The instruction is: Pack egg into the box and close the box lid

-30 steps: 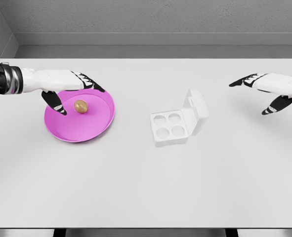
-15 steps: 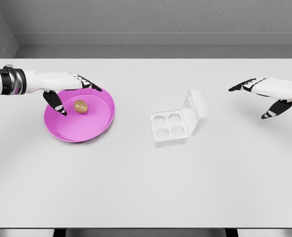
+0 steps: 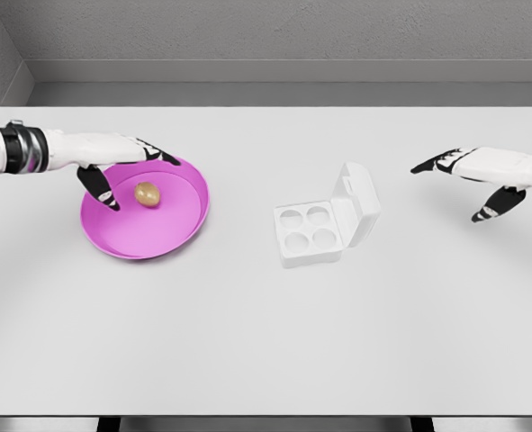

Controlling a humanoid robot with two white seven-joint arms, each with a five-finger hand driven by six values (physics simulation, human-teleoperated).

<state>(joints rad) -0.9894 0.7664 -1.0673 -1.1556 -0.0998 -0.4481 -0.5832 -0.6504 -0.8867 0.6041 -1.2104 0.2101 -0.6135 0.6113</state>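
**Egg on the pink plate, box open, both hands empty**

A wide white table carries two things. At nine o'clock from the table's middle lies a round magenta plastic plate, and on it, toward its upper left, rests a small brown egg. Near the middle, at three o'clock from the plate and well apart from it, sits a white four-cup egg box with its hinged lid standing up on the three o'clock side; all four cups are bare. Nothing lies between plate and box. A grey wall rises behind the table's far edge.

The left hand reaches in flat from nine o'clock over the plate's far rim, its arm level. Its black-tipped fingers stretch out toward three o'clock above the egg, and the thumb points down just beside the egg at its nine o'clock; the hand grips nothing.

The right hand hovers at three o'clock, well apart from the box, fingers loosely spread and pointing toward nine o'clock, holding nothing.
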